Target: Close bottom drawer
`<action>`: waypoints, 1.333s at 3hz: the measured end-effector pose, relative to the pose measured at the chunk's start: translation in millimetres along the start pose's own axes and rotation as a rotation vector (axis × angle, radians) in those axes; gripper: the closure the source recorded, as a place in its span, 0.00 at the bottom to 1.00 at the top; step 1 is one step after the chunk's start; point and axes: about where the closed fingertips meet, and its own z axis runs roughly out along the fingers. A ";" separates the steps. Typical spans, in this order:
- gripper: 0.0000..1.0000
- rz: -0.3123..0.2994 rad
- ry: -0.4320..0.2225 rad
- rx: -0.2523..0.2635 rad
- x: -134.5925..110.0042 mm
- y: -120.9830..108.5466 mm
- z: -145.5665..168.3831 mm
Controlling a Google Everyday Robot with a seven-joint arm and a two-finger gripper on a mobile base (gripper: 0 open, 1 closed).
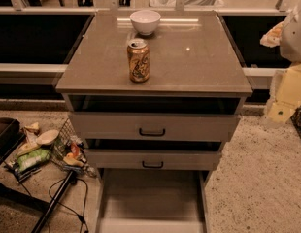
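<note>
The bottom drawer (pixel 150 198) of the grey-beige cabinet is pulled far out towards me. Its wide shallow tray is open to view and looks empty. Its front panel (pixel 150 225) lies at the lower edge of the view, and its handle is out of view. Above it, the middle drawer (pixel 152 159) and the top drawer (pixel 152 126) each show a black bar handle and stand slightly out. My gripper (pixel 289 38) is a pale shape at the right edge, level with the cabinet top and far from the bottom drawer.
A soda can (pixel 138 60) and a white bowl (pixel 145 21) stand on the cabinet top (pixel 189 57). Left of the cabinet, a wire basket with snack packets (pixel 68 149), loose items and black cables (pixel 58 203) lie on the floor. Speckled floor (pixel 257 178) lies to the right.
</note>
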 end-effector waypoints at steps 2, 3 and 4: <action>0.00 0.025 0.066 0.010 12.9 -5.9 0.8; 0.00 0.065 0.112 0.021 28.9 2.8 23.0; 0.00 0.107 0.130 0.021 56.2 22.5 82.6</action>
